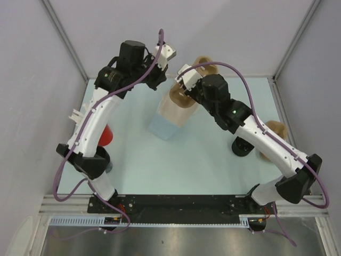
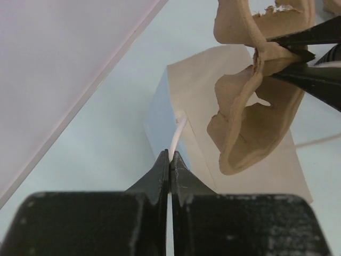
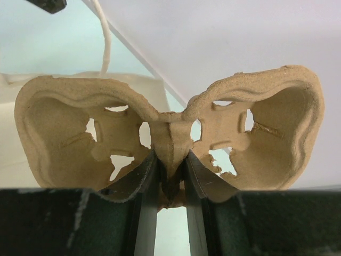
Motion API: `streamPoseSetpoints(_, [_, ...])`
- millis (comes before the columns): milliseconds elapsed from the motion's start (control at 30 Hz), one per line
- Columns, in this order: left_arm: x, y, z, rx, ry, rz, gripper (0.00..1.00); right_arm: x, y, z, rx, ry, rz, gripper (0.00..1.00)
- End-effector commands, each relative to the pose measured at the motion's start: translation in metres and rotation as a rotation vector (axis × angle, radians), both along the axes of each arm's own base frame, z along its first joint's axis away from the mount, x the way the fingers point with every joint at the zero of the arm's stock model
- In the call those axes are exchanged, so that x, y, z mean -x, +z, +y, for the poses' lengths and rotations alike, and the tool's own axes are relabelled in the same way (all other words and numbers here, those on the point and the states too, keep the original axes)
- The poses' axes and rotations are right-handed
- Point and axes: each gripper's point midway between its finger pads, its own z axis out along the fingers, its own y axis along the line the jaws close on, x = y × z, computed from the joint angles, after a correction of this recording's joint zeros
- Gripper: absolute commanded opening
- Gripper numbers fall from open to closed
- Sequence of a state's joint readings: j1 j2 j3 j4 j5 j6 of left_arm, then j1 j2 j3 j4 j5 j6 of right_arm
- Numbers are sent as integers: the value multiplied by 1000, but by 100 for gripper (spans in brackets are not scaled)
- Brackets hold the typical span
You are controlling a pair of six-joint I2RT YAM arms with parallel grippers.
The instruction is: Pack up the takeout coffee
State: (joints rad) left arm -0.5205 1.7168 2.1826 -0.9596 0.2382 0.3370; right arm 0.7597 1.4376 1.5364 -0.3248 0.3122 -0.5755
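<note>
Hands are both clenched. On the tabletop (image 1: 186,165), the pale-blue paper bag (image 1: 166,124) is held by its white cord handle (image 2: 178,133), which is pinched in the left hand (image 2: 170,156). The brown cup carrier (image 3: 69,133) is gripped by its middle ridge in the right hand (image 3: 170,162), close over the bag. The mouth is best pulled wide and the carrier fed in edge first, clear of the rim. The black coffee cup (image 1: 241,147) is seen standing beside the right forearm, well apart from both hands.

Carrier (image 3: 58,133) rough matt pulp; bag (image 1: 168,125) smooth matt paper; tabletop (image 1: 160,165) smooth.
</note>
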Motion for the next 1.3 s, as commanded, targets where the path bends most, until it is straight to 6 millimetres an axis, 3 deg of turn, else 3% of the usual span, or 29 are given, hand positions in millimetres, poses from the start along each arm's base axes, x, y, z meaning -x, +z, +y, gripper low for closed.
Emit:
streamPoseSetpoints(0, [15, 18, -4, 29, -3, -40, 0, 7, 31, -8, -96, -9, -63, 27])
streamPoseSetpoints(233, [13, 14, -8, 32, 20, -29, 0, 19, 8, 2, -95, 17, 11, 27])
streamPoseSetpoints(400, [3, 8, -5, 30, 100, -26, 0, 27, -4, -6, -115, -21, 74, 26])
streamPoseSetpoints(633, [-4, 0, -15, 5, 146, -32, 0, 58, 25, -15, -232, 65, 106, 25])
streamPoseSetpoints(733, [-4, -1, -25, 3, 135, -34, 0, 73, 23, -5, -296, 136, 192, 25])
streamPoseSetpoints(867, [-6, 0, -36, -11, 151, -55, 0, 89, 11, 23, -381, 285, 337, 25])
streamPoseSetpoints(1033, [-5, 0, -46, -20, 154, -67, 0, 85, 8, 31, -479, 355, 444, 25])
streamPoseSetpoints(1267, [-10, 9, -41, -13, 195, -97, 0, 89, -5, 40, -514, 404, 536, 24])
